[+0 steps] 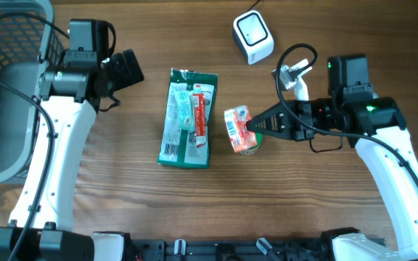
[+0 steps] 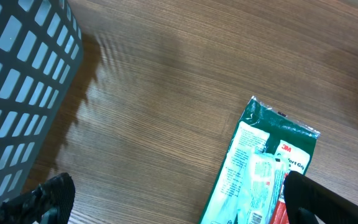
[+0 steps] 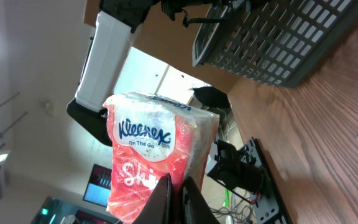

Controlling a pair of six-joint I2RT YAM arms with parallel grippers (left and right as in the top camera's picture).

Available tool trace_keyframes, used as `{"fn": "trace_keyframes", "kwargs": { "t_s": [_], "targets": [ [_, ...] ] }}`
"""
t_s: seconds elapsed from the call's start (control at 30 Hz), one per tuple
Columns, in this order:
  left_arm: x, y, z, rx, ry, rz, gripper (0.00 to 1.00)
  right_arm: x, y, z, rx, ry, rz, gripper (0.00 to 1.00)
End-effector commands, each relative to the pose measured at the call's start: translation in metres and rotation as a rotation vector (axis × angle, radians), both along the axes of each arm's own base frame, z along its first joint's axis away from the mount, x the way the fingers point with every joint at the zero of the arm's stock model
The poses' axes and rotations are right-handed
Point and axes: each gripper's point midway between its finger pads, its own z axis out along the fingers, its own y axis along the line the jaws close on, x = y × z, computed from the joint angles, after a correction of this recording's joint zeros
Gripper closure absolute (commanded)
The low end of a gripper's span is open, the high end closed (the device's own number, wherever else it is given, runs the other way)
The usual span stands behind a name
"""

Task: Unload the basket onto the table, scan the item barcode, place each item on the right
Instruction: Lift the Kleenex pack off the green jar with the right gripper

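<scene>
A red and white Kleenex tissue pack (image 1: 236,130) is the item, pinched by its edge in my right gripper (image 1: 254,127), which is shut on it just right of table centre. In the right wrist view the pack (image 3: 157,155) stands up from the closed fingertips (image 3: 166,190), logo facing the camera; no barcode shows on that face. The white cube scanner (image 1: 253,38) sits at the back, above and slightly right of the pack. My left gripper (image 1: 128,69) hovers open at the back left with nothing in it; its fingers (image 2: 48,196) frame bare wood.
A green 3M package (image 1: 187,117) with a red-striped insert lies flat left of the tissue pack, and its corner reaches into the left wrist view (image 2: 263,168). A grey mesh basket (image 1: 6,87) occupies the far left edge. A cable loops near the right wrist.
</scene>
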Motion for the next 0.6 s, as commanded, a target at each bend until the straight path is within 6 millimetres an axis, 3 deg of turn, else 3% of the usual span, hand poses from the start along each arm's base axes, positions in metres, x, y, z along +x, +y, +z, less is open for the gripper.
{"fn": "trace_keyframes", "kwargs": {
  "t_s": [0.0, 0.43, 0.57],
  "targets": [
    [0.002, 0.0, 0.002, -0.001, -0.006, -0.01, 0.0, -0.006, 0.0, 0.011, 0.017, -0.058, 0.011, 0.96],
    [0.002, 0.0, 0.002, -0.001, -0.007, -0.01, 0.0, -0.002, 0.001, 0.006, -0.014, -0.064, -0.009, 0.96],
    [0.002, 0.0, 0.002, -0.001, -0.006, -0.01, 0.0, 0.006, 0.001, -0.008, -0.092, -0.069, -0.057, 0.96]
  ]
}}
